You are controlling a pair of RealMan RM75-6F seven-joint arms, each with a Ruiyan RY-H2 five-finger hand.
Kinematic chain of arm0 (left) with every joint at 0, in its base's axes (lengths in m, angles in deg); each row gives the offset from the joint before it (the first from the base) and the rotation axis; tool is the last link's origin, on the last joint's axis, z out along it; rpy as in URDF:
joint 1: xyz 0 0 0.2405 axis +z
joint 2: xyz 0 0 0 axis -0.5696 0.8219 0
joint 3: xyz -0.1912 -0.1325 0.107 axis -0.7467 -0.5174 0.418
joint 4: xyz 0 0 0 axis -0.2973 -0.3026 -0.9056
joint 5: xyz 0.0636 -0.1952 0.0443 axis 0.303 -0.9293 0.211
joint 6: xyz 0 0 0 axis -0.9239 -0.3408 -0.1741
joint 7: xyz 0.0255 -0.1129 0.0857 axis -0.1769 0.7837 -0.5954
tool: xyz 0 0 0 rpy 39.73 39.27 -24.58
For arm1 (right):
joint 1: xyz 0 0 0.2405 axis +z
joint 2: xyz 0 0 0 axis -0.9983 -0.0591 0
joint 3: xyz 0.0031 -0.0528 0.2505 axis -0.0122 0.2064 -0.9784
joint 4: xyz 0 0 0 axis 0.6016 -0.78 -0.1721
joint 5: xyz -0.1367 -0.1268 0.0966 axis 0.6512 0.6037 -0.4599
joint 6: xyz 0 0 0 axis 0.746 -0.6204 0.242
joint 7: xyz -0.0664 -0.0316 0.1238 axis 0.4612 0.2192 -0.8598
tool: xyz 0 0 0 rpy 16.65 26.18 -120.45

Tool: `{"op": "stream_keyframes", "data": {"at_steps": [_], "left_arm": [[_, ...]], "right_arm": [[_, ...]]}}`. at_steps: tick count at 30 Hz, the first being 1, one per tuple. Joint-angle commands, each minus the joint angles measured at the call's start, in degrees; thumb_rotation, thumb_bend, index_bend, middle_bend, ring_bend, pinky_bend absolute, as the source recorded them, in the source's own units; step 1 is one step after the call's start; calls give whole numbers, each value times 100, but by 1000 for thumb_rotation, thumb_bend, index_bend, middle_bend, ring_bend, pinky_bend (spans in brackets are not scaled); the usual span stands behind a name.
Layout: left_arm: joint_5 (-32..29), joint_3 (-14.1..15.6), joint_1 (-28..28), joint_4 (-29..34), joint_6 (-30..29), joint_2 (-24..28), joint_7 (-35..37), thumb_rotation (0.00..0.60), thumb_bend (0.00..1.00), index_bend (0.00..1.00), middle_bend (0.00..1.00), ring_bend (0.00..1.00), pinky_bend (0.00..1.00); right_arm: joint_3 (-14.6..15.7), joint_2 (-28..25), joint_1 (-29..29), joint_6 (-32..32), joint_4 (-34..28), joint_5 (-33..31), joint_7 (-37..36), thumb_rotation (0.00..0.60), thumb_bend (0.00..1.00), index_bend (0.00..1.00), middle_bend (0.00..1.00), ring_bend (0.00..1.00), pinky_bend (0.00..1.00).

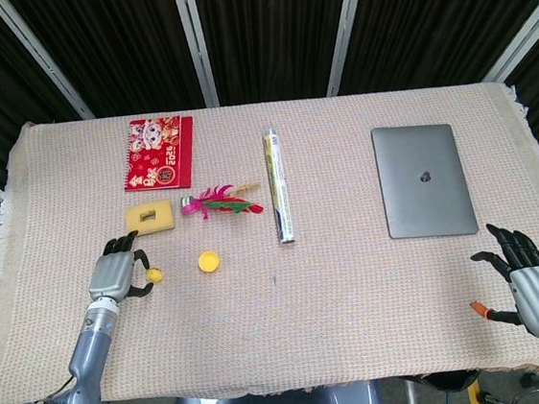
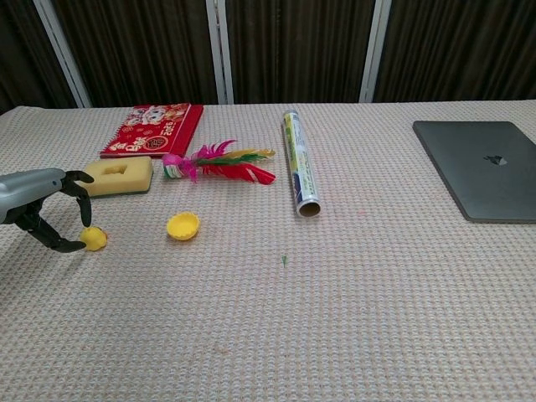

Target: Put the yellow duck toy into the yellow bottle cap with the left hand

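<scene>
- The left hand (image 2: 38, 213) sits low over the left part of the table (image 1: 356, 289), its dark fingers (image 2: 82, 194) curled around the yellow duck toy (image 2: 94, 239).
- The fingertips look to be touching the duck on both sides, pinching it; the duck rests on the cloth or just above it, and I cannot tell which.
- In the head view the duck (image 1: 154, 274) shows as a small yellow blob at the fingertips of the left hand (image 1: 115, 273).
- The yellow bottle cap (image 2: 182, 225) lies open side up on the cloth, near the duck, on the side away from the hand, and apart from it.
- The right hand (image 1: 534, 285) hovers over the near right corner of the table, fingers spread and holding nothing.
- A yellow sponge (image 2: 119, 175) lies just behind the left hand, with a red notebook (image 2: 153, 129) further back.
- A feathered shuttlecock (image 2: 219, 162) lies beside the sponge, a foil roll (image 2: 299, 162) stretches front to back near the middle, and a closed laptop (image 2: 477, 169) lies on the right.
</scene>
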State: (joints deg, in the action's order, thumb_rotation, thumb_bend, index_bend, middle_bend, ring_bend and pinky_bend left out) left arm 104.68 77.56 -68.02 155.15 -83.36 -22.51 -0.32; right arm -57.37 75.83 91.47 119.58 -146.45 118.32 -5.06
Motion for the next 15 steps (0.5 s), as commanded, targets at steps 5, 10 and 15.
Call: {"op": "stream_keyframes", "data": {"at_steps": [5, 10, 15], "left_arm": [[-85, -16, -73, -98, 13, -122, -96, 600, 240, 460, 11, 39, 0], [-95, -2, -123, -145, 22, -192, -177, 600, 240, 461, 10, 39, 0], [-112, -2, -145, -138, 2, -224, -217, 600, 247, 469, 10, 41, 0]], "right_arm": [[0, -4, 2, -19, 5, -19, -20, 600, 20, 313, 8, 0, 0], [1, -9, -3, -10, 10, -18, -51, 600, 20, 313, 8, 0, 0], [3, -10, -7, -1, 17, -11, -59, 600, 20, 313, 8, 0, 0]]}}
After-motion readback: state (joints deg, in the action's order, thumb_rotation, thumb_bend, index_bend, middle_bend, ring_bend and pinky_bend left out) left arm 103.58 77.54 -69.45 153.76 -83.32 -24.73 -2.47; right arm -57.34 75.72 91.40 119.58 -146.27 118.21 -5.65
